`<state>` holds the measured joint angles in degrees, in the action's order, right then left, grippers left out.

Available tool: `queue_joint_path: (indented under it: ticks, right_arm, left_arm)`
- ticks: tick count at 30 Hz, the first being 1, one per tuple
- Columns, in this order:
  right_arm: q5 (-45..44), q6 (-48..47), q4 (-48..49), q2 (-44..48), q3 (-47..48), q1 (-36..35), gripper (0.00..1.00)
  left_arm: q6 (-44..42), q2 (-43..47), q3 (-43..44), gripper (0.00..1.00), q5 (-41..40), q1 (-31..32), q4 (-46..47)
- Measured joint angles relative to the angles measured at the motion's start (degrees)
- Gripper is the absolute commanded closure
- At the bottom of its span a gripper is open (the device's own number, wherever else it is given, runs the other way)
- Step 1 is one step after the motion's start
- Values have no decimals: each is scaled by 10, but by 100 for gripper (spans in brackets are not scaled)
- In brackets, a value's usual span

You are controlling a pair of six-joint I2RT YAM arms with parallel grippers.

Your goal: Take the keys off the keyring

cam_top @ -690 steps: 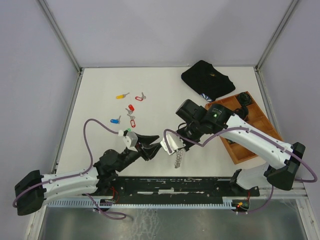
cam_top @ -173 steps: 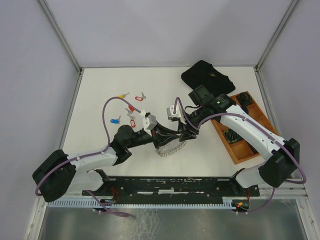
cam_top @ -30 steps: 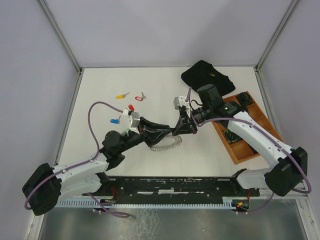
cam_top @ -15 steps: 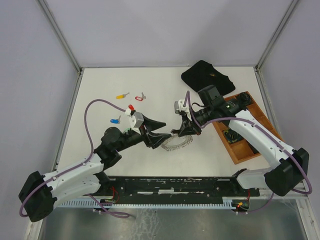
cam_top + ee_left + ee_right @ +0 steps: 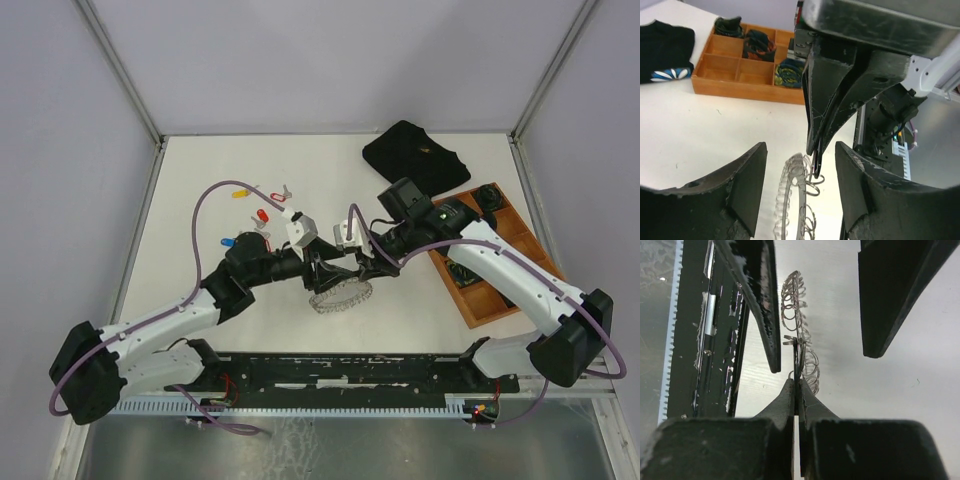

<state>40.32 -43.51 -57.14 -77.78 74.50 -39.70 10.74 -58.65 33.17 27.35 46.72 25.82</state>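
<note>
Left end effector (image 5: 800, 150) has advanced, wide; only wrist views show right end effector (image 5: 796, 387) seemingly pinching keyring (image 5: 794, 302).

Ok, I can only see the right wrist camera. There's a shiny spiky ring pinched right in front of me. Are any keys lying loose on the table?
Observer: Yes. The top camera shows a yellow-headed key, a red-headed key and a blue-headed key lying loose, off to the left of the keyring.
Operator: What are the two big black things beside the ring?
Observer: The top camera shows they belong to the left end effector, which is open, one finger either side of the keyring.
Operator: What else is out there?
Observer: A wooden tray sits on the right side, with dark coiled items in some compartments.
</note>
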Motion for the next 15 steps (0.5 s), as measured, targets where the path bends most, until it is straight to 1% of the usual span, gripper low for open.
queue_joint_path:
  ticks: [6,10,12,13,14,15]
  right_arm:
    - [-30,-14,-15,0,4,-14,100]
    - [-37,-18,-20,0,6,-19,100]
    - [-40,-18,-22,-1,7,-21,100]
    - [-43,-19,-23,-1,8,-22,100]
    - [-45,-19,-25,-2,8,-22,100]
    - [-47,-19,-26,-3,9,-22,100]
  left_arm:
    - [-2,-33,11,48,34,-1,-22]
    - [-2,-56,21,58,55,-1,-32]
    - [-2,-67,27,66,63,-1,-34]
    - [-2,-73,31,72,69,-1,-34]
    - [-2,-77,35,86,77,-1,-34]
    - [-2,-81,38,96,83,-2,-33]
